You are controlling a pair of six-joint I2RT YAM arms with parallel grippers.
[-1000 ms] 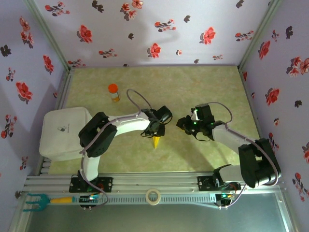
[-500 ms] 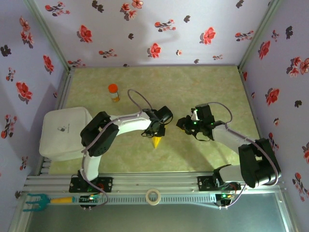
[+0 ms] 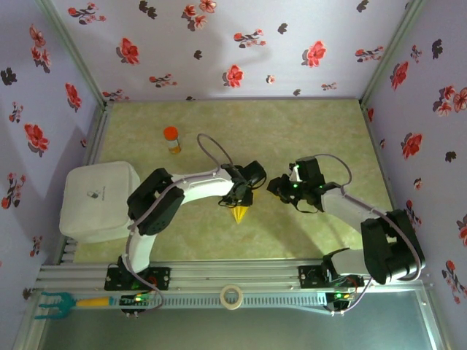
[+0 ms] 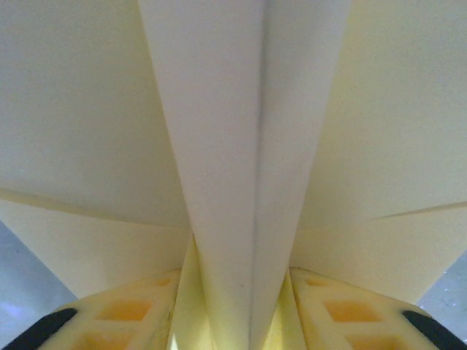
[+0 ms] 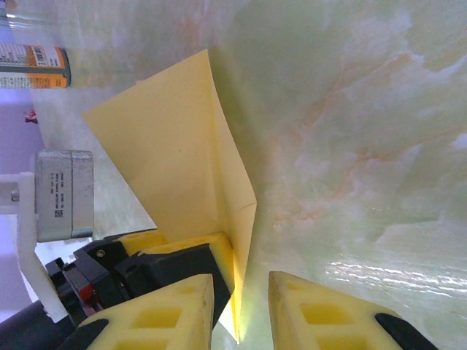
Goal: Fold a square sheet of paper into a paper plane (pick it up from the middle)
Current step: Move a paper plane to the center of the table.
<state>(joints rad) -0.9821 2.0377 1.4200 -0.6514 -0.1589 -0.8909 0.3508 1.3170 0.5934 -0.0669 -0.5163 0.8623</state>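
Left pincer (image 3: pixel 239 198) pointed down astride the paper plane (image 3: pixel 238 214), grip unclear to me; right pincer (image 5: pixel 241 292), at three o'clock, slightly parted.

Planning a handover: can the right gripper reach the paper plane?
Probably yes: an edge of the paper plane lies beyond the open fingers of the right gripper; the left gripper crowds one side.

Paper plane (image 3: pixel 238 214): yellow paper folded into a narrow dart, centre crease visible, tip pointing toward 6 o'clock.
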